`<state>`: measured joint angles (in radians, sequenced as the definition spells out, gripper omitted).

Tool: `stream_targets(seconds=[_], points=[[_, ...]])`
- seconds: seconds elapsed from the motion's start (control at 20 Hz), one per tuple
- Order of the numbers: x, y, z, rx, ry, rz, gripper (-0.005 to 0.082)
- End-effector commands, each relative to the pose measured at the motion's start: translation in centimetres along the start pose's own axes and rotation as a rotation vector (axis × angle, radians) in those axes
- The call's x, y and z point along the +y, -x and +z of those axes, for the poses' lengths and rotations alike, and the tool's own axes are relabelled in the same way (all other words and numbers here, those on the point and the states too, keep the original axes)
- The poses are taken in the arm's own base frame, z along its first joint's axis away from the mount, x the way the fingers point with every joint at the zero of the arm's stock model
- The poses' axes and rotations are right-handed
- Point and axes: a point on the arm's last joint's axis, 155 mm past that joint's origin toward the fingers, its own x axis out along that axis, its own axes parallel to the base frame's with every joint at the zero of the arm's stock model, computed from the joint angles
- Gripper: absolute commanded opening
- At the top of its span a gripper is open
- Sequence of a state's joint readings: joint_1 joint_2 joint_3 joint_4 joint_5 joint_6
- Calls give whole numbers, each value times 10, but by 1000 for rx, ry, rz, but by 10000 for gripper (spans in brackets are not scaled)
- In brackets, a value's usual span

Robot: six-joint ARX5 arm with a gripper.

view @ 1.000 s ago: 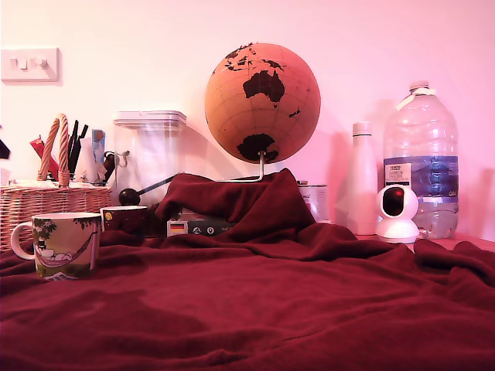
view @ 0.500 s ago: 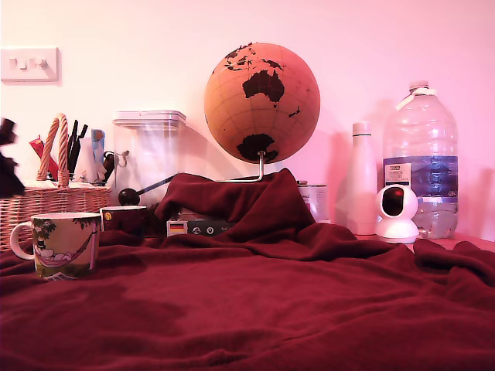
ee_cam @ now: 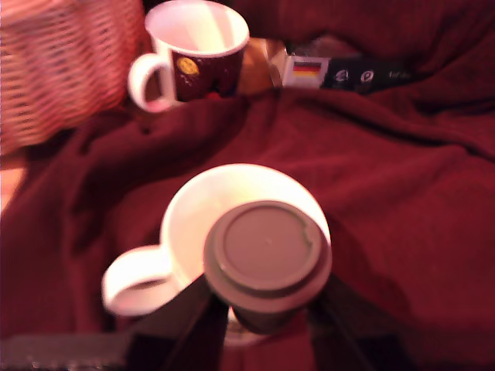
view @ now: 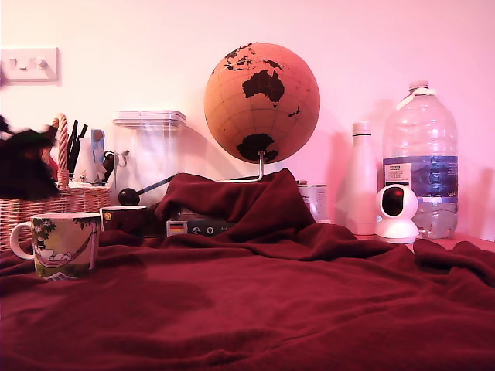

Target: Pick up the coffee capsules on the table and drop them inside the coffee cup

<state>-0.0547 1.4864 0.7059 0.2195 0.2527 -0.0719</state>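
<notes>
In the wrist view my gripper is shut on the coffee capsule, a small grey-brown cup seen from its flat rim side. The capsule hangs just above the open mouth of the cream coffee cup, slightly toward one side of the rim. The cup's handle sticks out beside it. In the exterior view the coffee cup, with its hammock print, stands on the dark red cloth of the table at the exterior view's left. My arm shows above it as a dark blur.
A smaller dark red mug stands behind the cup, beside a wicker basket and a box with a flag label. Further back are a clear container, a globe, a white bottle, a small camera and a water bottle.
My arm has come further in from the exterior view's left edge and now shows as a larger dark blur above the cup. Nothing else has moved.
</notes>
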Motion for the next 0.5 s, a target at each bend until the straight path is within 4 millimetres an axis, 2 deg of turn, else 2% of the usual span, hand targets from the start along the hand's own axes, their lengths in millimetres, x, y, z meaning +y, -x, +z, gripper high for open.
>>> stream_targets(seconds=[0.0,0.25,0.45], points=[[-2,-9,7,20,-12,-6,218],[4,-32,8,122,7,0,218],[7,-41,1,191,23,4,218]])
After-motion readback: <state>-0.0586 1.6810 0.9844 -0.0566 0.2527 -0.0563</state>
